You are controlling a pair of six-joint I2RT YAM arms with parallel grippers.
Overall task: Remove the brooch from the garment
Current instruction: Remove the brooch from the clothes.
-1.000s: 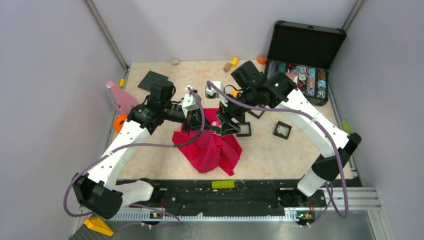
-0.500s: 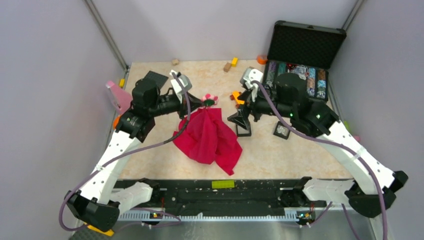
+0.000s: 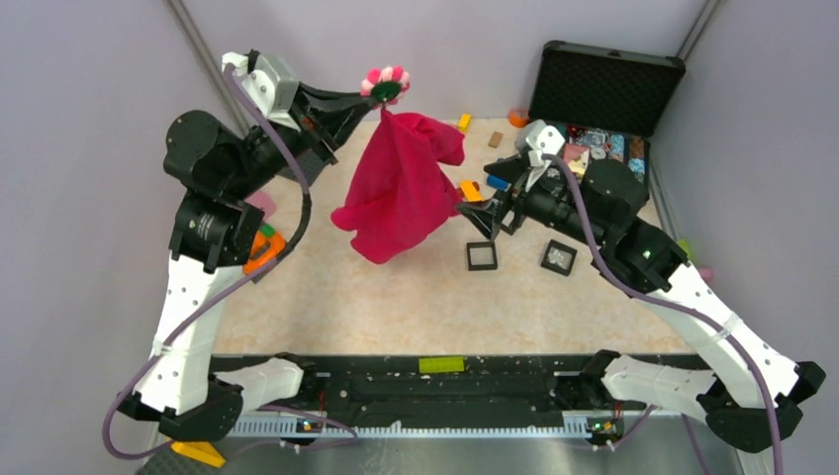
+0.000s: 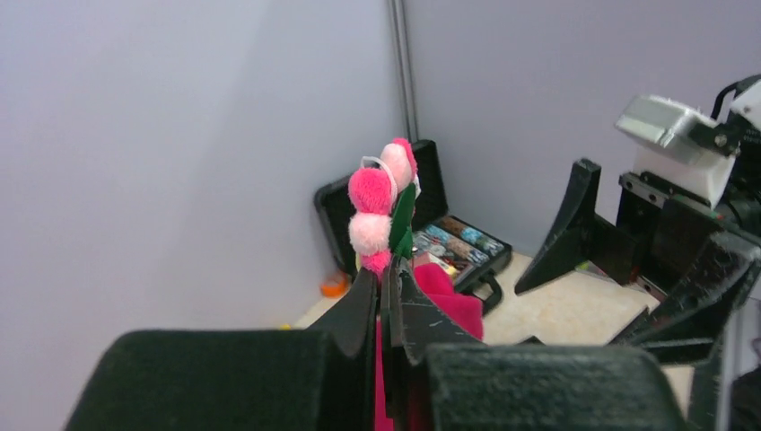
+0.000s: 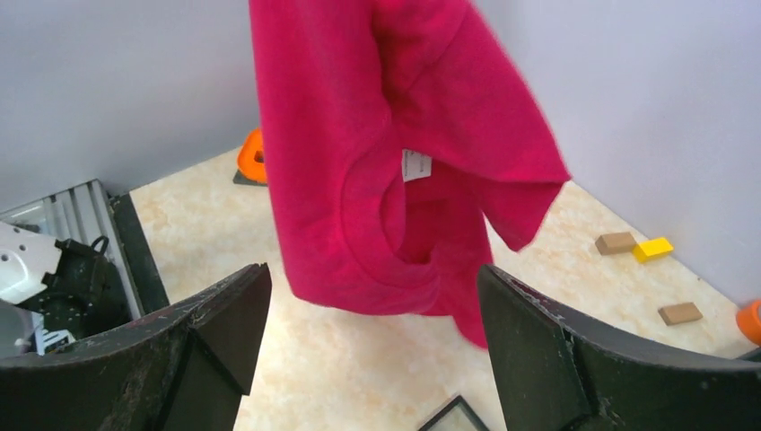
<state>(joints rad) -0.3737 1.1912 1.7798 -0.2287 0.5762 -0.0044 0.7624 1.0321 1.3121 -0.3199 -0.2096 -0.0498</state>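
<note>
Lilac walls enclose the beige bench [image 3: 396, 307]. At left, I note the left hand [image 3: 368, 95] held high, pinching the brooch [image 3: 386, 83] by its edge, well above the bench. At centre, the red garment [image 3: 396, 188] hangs from the brooch, off the surface. To its right, the right hand [image 5: 372, 274] stands spread and empty, near the garment.

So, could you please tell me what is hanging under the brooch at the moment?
The red garment hangs under the brooch, which the left gripper pinches high above the table. How the pin joins the fabric cannot be seen: the closed jaws and the folds cover it.
</note>
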